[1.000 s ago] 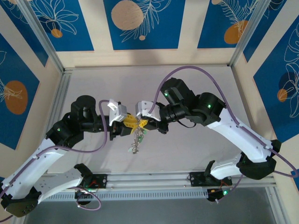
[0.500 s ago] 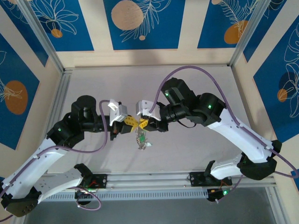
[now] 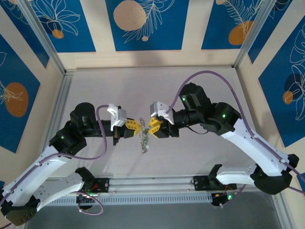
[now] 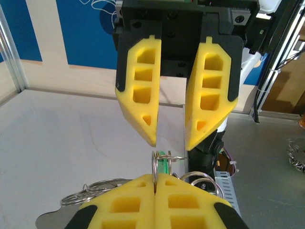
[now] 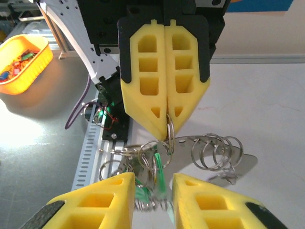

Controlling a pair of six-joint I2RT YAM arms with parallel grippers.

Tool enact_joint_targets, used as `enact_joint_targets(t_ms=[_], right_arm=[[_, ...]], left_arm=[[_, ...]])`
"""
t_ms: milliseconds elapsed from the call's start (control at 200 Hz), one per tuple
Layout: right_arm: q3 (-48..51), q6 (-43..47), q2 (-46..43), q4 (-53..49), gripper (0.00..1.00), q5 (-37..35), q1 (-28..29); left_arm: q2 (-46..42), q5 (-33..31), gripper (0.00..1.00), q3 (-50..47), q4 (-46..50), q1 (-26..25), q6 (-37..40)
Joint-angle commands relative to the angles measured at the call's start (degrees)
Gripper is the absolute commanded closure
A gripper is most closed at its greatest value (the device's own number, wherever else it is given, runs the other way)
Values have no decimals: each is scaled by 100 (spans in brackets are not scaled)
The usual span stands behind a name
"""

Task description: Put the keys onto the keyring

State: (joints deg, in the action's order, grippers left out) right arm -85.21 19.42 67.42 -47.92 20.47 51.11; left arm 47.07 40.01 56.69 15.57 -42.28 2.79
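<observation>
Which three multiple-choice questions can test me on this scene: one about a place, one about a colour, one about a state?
1. Where is the bunch of keys? A: on the table's far corner. B: hanging between the two grippers. C: on an arm base.
2. What colour is the one coloured key? A: red. B: blue. C: green.
3. How is the right gripper? A: open. B: shut on a key. C: shut on a cable.
Answers: B, it dangles from a wire ring pinched by the shut left gripper; C, its green part shows; A, its fingers stand apart, holding nothing.
</observation>
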Motion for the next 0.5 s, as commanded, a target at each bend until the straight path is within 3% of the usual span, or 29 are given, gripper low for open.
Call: enact_joint_targets(t_ms=[0, 285, 495], right_arm=[[141, -204, 34, 264, 73, 413, -65], [247, -298, 105, 490, 74, 503, -102], [289, -281, 131, 461, 90, 542, -130]], left_arm=[[-110, 279, 100, 9, -455, -30, -129], [-145, 367, 100, -52, -532, -30, -142], [-194, 394, 100, -159, -743, -27, -232]])
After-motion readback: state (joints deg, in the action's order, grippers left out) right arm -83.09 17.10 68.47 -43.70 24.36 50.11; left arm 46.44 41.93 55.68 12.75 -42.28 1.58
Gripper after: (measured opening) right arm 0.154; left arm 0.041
